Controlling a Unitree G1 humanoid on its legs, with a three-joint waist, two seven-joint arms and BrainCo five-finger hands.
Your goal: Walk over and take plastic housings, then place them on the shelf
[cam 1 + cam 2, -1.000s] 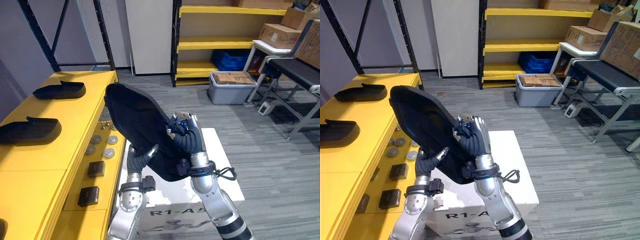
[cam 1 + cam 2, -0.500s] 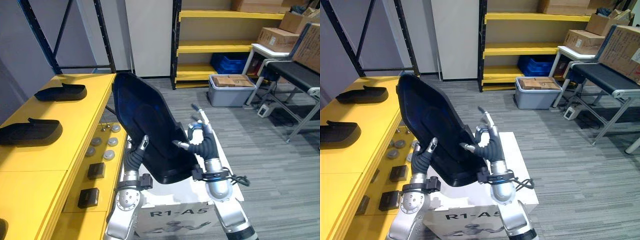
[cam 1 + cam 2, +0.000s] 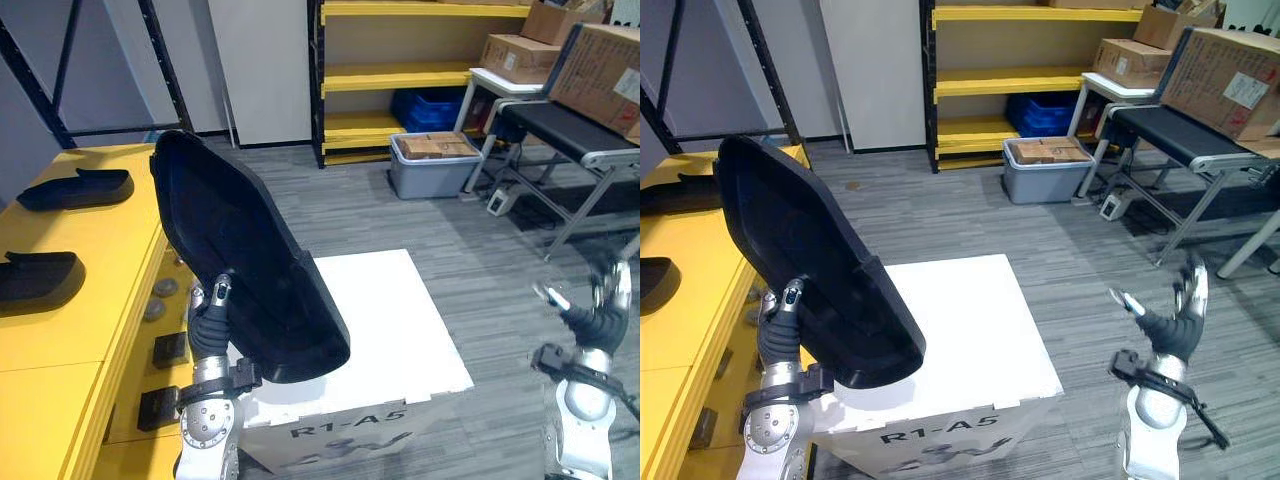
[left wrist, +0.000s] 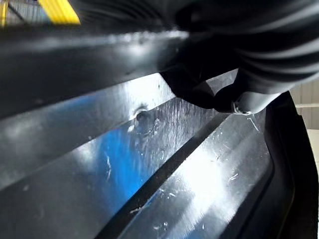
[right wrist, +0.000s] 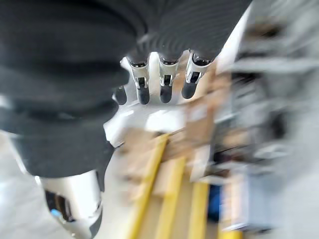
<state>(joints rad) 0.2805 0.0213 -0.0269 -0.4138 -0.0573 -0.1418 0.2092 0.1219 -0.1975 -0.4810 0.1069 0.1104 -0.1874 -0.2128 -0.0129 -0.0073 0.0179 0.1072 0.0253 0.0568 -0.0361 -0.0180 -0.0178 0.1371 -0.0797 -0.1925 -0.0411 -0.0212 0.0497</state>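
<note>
Black plastic housing point(image 3: 240, 255), a large curved shell, rests on no surface. It stands tilted in the air, with its upper end over the edge of the yellow tabletop point(image 3: 85, 345) on the robot's left and its lower end above the near left corner of a white box point(image 3: 385, 320). We find the left hand point(image 3: 212, 320) clenched on the shell's lower rim, one finger point(image 3: 222, 291) laid against its hollow inner face. The left wrist view shows that glossy, ridged face right against the hand's dark cover. We note the right hand point(image 3: 598, 312) well apart from the housing, out to the robot's right above the grey floor point(image 3: 400, 215). It is released, its fingers point(image 5: 160, 82) straight and spread, grasping nothing. On the tabletop we record a near housing point(image 3: 40, 280) and a far housing point(image 3: 75, 188), both lying flat, apart from each other and from the held one. Small dark blocks point(image 3: 160, 405) and round parts sit on a lower ledge beside the tabletop. Across the room stands a yellow shelf point(image 3: 400, 75), with a grey bin point(image 3: 440, 178) of cardboard on the floor just before it.
</note>
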